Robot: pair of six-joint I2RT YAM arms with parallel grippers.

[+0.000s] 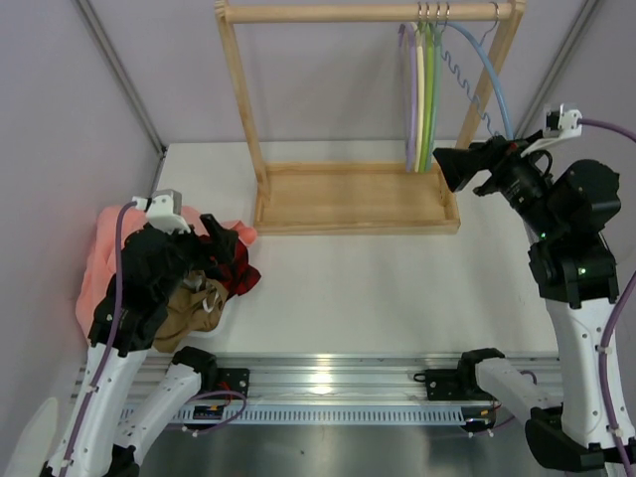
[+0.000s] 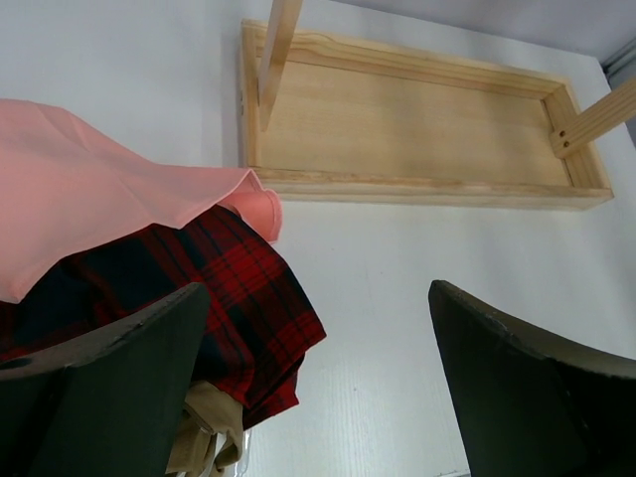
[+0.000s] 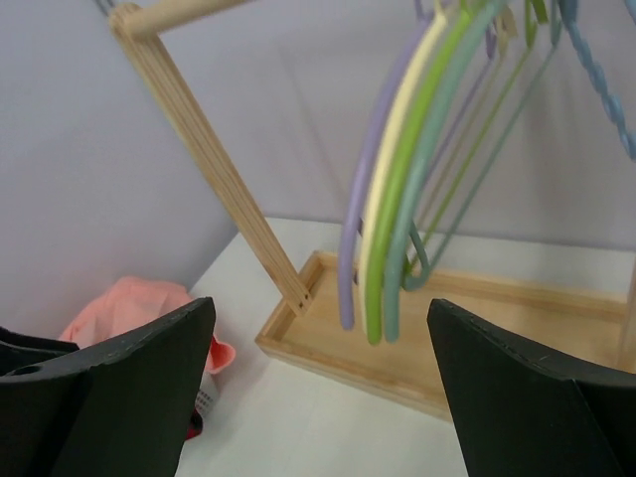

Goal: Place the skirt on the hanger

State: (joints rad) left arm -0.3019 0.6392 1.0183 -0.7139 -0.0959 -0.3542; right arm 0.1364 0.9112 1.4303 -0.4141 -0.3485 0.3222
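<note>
The salmon-pink skirt (image 1: 92, 260) lies crumpled at the table's left edge, partly under my left arm. It also shows in the left wrist view (image 2: 79, 189) and the right wrist view (image 3: 124, 303). The lilac hanger (image 1: 407, 99) hangs leftmost on the wooden rack's rail, next to the other hangers; in the right wrist view (image 3: 360, 209) it hangs ahead of the jaws. My left gripper (image 1: 214, 237) is open and empty above the clothes pile (image 2: 318, 397). My right gripper (image 1: 455, 167) is open and empty, raised just right of the hangers (image 3: 318, 397).
A red-and-black plaid garment (image 1: 235, 268) and a tan garment (image 1: 189, 310) lie against the skirt. The wooden rack's tray (image 1: 348, 204) stands at the back. Cream (image 1: 419, 89), green (image 1: 429, 94) and light blue (image 1: 492, 79) hangers hang beside the lilac one.
</note>
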